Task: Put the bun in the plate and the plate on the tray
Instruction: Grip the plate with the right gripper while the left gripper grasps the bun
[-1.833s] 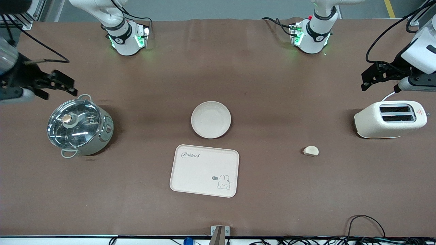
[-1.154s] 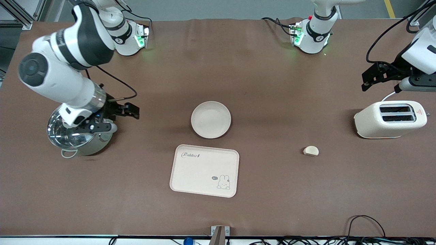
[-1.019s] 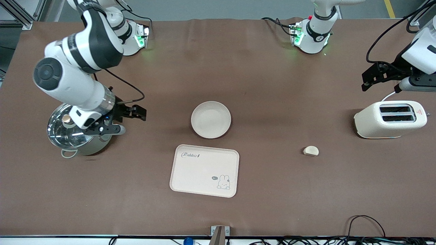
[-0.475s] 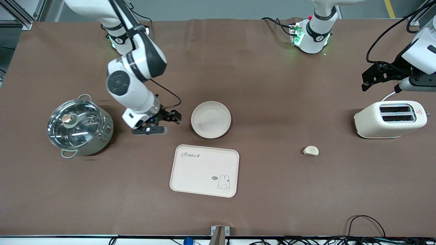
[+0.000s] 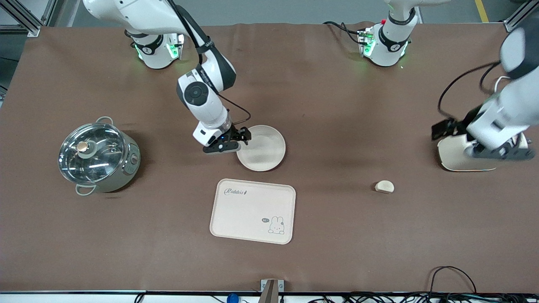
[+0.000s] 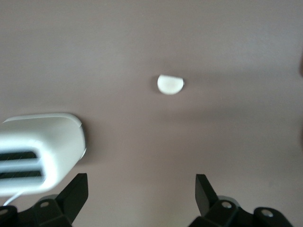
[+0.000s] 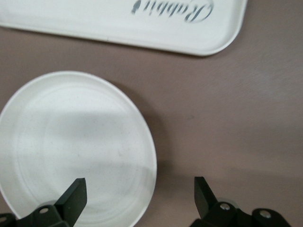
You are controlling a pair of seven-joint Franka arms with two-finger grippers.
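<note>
The round cream plate (image 5: pixel 265 152) lies mid-table, with the rectangular "Rabbit" tray (image 5: pixel 248 212) just nearer the camera. My right gripper (image 5: pixel 243 136) hangs open over the plate's rim on the side toward the right arm's end. In the right wrist view that plate (image 7: pixel 71 142) has its rim between the open fingers of the gripper (image 7: pixel 137 195), with the tray (image 7: pixel 118 19) close by. The small pale bun (image 5: pixel 384 186) lies alone toward the left arm's end. My left gripper (image 5: pixel 440 129) is open over the toaster, and its wrist view shows the gripper (image 6: pixel 140 194) empty, with the bun (image 6: pixel 170 84) on the table.
A white toaster (image 5: pixel 454 162) stands toward the left arm's end, partly covered by the left arm, also seen as the toaster (image 6: pixel 40 151). A steel pot with a glass lid (image 5: pixel 97 156) sits toward the right arm's end. Cables lie along the table edge nearest the camera.
My right arm swung from over the pot across to the plate's rim. The left arm came down over the toaster only in the last half second. Both grippers stayed open.
</note>
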